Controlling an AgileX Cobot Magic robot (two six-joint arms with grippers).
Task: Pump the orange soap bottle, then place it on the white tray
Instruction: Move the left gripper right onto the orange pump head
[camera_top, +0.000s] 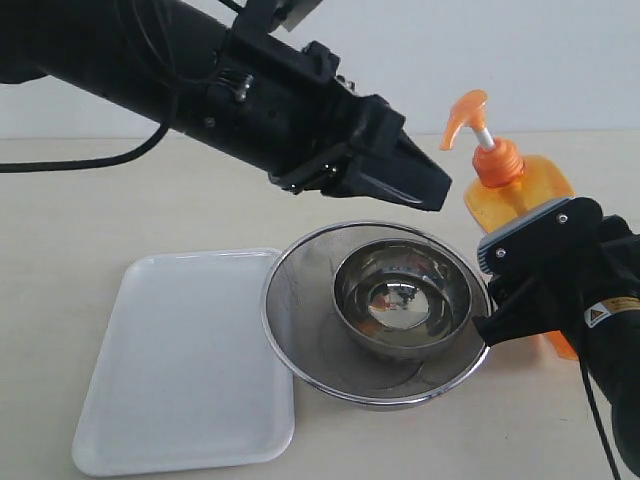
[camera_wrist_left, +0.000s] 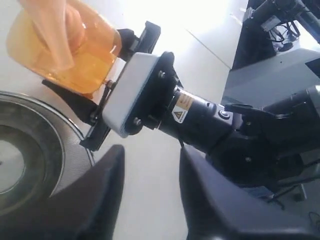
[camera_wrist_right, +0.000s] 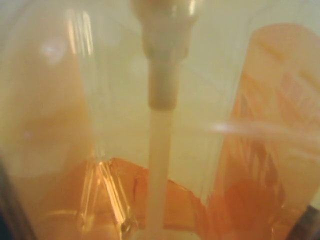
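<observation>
While clamped across the body of the orange soap bottle (camera_top: 520, 190), hold the right claw (camera_top: 525, 280) rigid, bottle upright in its pinch. Partly open and empty: left claw (camera_top: 425, 185), hovering over the steel strainer (camera_top: 300, 300) and the bowl (camera_top: 445, 310) inside it, pump head (camera_top: 465, 115) just ahead of its tips and a little higher. Lift above that head, then press straight down along the white stem (camera_top: 485, 135); avoid any sideways shove, likely to twist the bottle in the right claw's grip. Let up gently. Save for afterwards the white tray (camera_top: 180, 400), lying well behind the left claw's tips, past the strainer from the right claw.
</observation>
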